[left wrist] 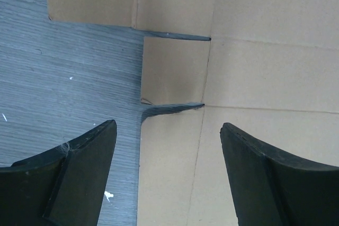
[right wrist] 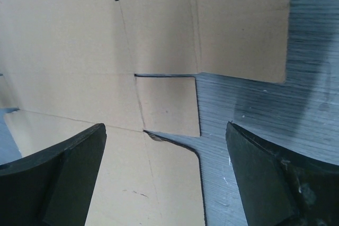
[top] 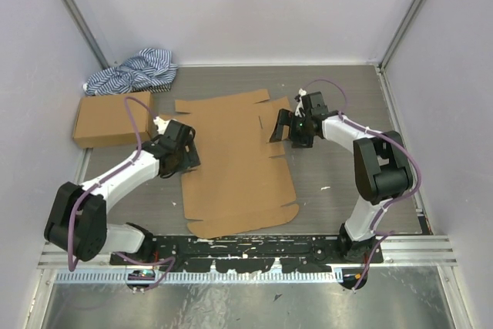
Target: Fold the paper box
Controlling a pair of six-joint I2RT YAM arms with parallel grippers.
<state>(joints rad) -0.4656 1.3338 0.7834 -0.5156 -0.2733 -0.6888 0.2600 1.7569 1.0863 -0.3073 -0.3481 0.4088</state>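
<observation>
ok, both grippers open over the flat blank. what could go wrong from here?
1. The paper box lies flat and unheld; a one-sided lift by the left gripper or right gripper may slide it instead of creasing.
2. Small side tabs sit near the open fingers and could snag or bend.

closed cardboard box (top: pixel 113 119): lying flat at the far left.
striped cloth (top: pixel 132 72): lying crumpled just beyond the closed cardboard box, in the far left corner.
table (top: pixel 320 163): showing grey wood-grain.
</observation>
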